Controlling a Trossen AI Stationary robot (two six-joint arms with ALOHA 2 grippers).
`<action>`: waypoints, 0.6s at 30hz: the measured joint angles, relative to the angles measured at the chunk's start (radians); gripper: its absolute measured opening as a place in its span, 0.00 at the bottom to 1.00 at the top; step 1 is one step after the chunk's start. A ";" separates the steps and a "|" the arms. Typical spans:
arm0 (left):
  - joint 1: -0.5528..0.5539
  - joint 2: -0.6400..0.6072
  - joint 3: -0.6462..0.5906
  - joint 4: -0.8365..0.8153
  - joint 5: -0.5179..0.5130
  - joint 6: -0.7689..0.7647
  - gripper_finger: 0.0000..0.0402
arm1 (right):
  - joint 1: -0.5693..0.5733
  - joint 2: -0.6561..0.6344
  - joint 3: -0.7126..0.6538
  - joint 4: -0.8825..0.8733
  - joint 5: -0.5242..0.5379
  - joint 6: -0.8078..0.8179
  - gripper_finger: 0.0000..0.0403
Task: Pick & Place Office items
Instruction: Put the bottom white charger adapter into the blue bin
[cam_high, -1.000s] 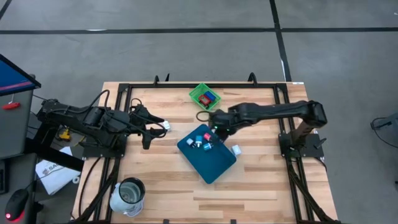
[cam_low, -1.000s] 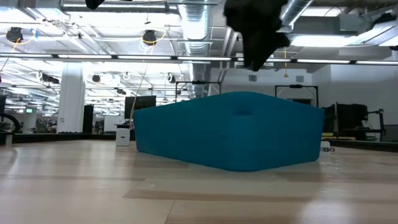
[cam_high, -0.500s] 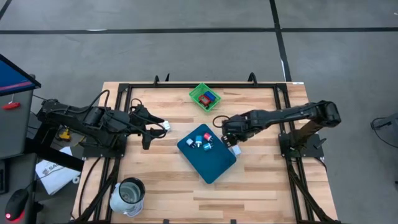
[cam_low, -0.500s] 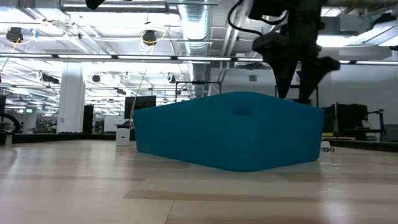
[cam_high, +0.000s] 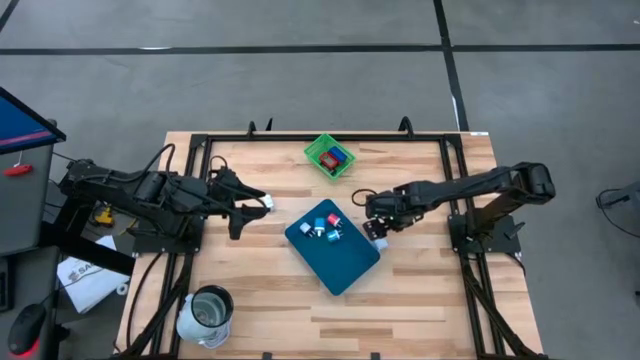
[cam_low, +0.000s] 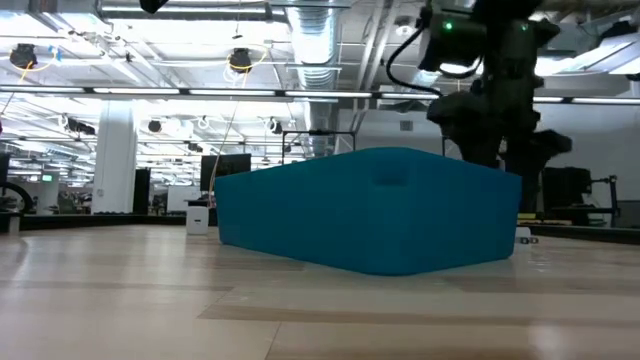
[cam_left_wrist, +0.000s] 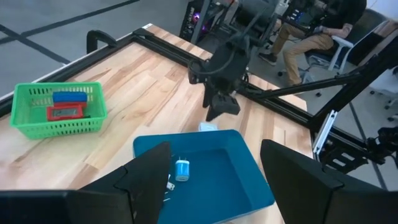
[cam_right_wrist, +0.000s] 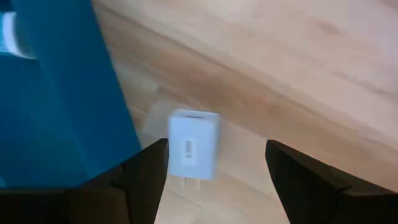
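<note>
A teal tray (cam_high: 335, 250) lies mid-table and holds a few small office pieces (cam_high: 327, 226), white-and-blue and red. One white plug block (cam_right_wrist: 194, 151) lies flat on the wood just beside the tray's right corner (cam_high: 379, 240). My right gripper (cam_right_wrist: 216, 148) hangs open over that block, a finger on either side and above it, touching nothing; the high view shows it there (cam_high: 376, 218). The green mesh basket (cam_high: 330, 155) at the far edge holds a blue and a red piece. My left gripper (cam_left_wrist: 214, 149) waits open at the table's left (cam_high: 262, 205).
A metal mug (cam_high: 205, 315) stands at the near left corner. Black frame rails (cam_high: 300, 137) run along the table's far edge and sides. Bare wood lies right of the tray and near it. A seated person (cam_left_wrist: 323, 25) shows beyond the table's right side.
My right gripper has moved from above the tray's far edge, near the basket, toward the table's right and near side and down, ending over the white block beside the tray's right corner. The tray and the pieces have stayed put.
</note>
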 joint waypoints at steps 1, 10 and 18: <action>0.000 0.000 0.000 0.001 0.000 -0.007 0.61 | 0.001 0.000 -0.015 0.022 -0.006 0.008 0.65; 0.007 0.000 0.000 0.038 0.000 -0.025 0.61 | 0.035 -0.002 -0.100 0.157 -0.056 0.046 0.65; 0.037 0.000 0.000 0.065 0.000 -0.025 0.61 | 0.067 0.000 -0.144 0.209 -0.058 0.071 0.65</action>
